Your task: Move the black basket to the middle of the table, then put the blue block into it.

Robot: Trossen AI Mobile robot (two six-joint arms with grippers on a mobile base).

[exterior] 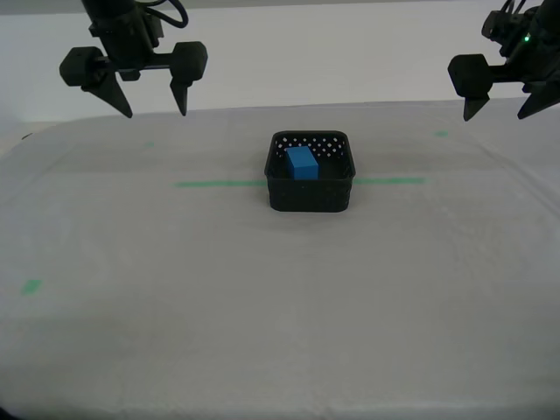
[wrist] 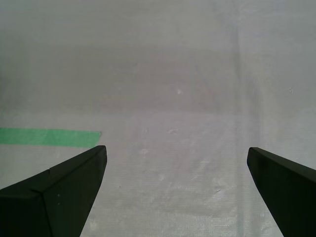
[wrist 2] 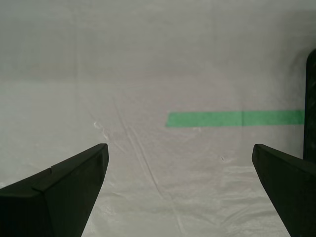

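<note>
Presently logged: black basket [exterior: 311,184] on the table [exterior: 175,332], astride the green tape line [exterior: 219,184], blue block [exterior: 302,163] inside; my first gripper [wrist: 175,170] and my second gripper [wrist 2: 180,168] both spread wide, empty, raised over bare cloth.

— Can you read any text, label or number anywhere?

— No. You'll find no lettering on the basket [exterior: 311,188], the block [exterior: 301,163] or the table [exterior: 262,306].

— Any signs at all?

— Only plain green tape [exterior: 219,184] on the cloth, with no writing on it.
</note>
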